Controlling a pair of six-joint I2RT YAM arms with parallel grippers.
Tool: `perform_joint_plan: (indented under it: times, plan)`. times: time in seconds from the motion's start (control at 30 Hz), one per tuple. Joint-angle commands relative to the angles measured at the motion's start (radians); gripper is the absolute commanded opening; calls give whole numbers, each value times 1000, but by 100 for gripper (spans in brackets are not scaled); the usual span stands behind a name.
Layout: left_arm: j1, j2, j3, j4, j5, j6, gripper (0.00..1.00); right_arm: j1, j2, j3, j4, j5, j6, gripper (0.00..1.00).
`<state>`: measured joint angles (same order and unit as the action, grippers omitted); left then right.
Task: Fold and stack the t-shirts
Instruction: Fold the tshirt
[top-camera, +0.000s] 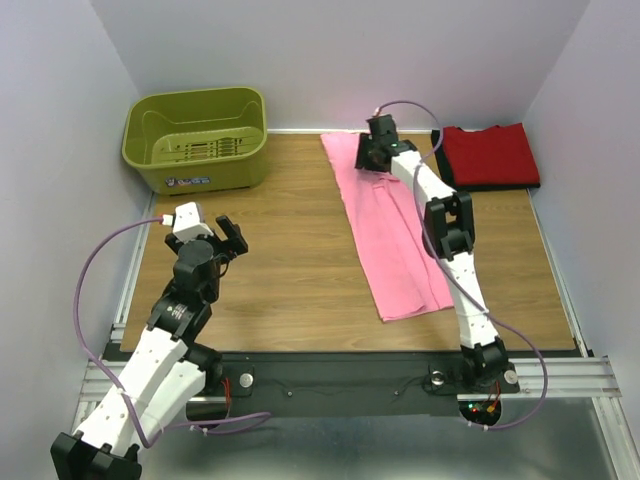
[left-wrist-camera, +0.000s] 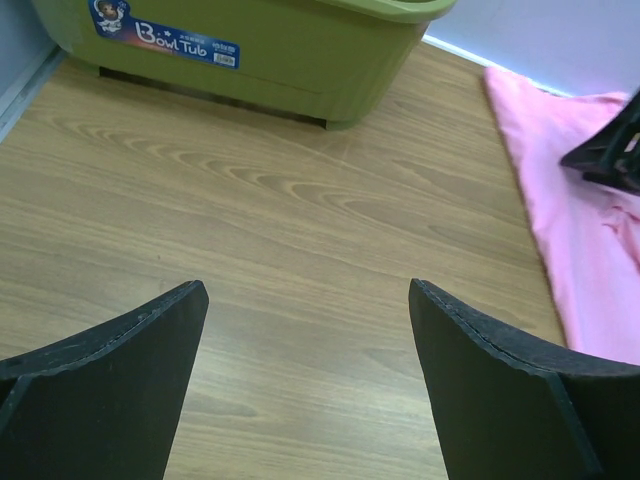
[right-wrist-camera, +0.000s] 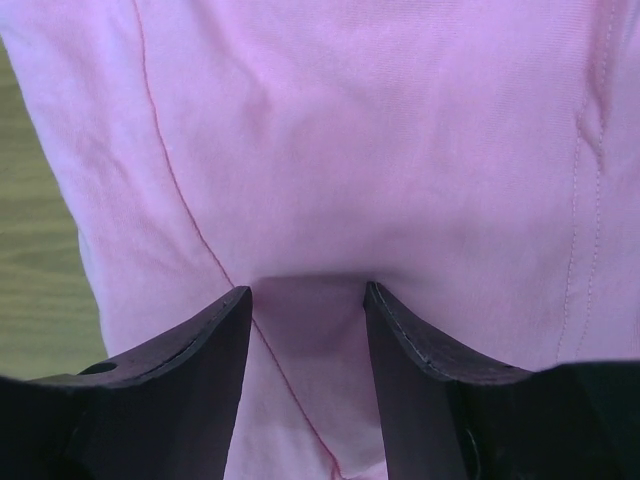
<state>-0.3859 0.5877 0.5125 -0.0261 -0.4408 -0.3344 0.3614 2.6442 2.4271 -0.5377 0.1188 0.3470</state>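
The bright pink t-shirt (top-camera: 395, 240) lies folded into a long strip running from the far middle of the table toward the front right. My right gripper (top-camera: 372, 150) is down on its far end. In the right wrist view the jaws (right-wrist-camera: 308, 295) stand partly apart, with pink cloth (right-wrist-camera: 380, 150) bulging between them. The red t-shirt (top-camera: 490, 155) lies folded at the far right corner, with a black edge (top-camera: 500, 186) showing under it. My left gripper (top-camera: 228, 240) is open and empty above bare wood at the left (left-wrist-camera: 308, 300).
The olive-green basket (top-camera: 195, 140) stands at the far left corner, and its wall is close ahead in the left wrist view (left-wrist-camera: 300, 50). Grey walls enclose the table on three sides. Metal rails run along the left, right and front edges.
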Motion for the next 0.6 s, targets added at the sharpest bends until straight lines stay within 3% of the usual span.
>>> perform_joint_plan:
  times: [0.0, 0.2, 0.3, 0.47, 0.57]
  plan:
    - [-4, 14, 9, 51, -3, 5, 94, -38, 16, 32, 4, -14, -2, 56]
    - [-2, 17, 8, 64, 22, 6, 94, -38, -202, -78, 41, -93, -57, 57]
    - [-2, 29, 4, 68, 46, 5, 94, -38, -367, -218, 47, -88, -54, 57]
    - [-5, 84, 24, 66, 106, 9, 94, -38, -640, -570, 47, -53, -54, 56]
    - [-5, 101, 27, 68, 129, 9, 94, -32, -843, -906, 45, -103, -30, 53]
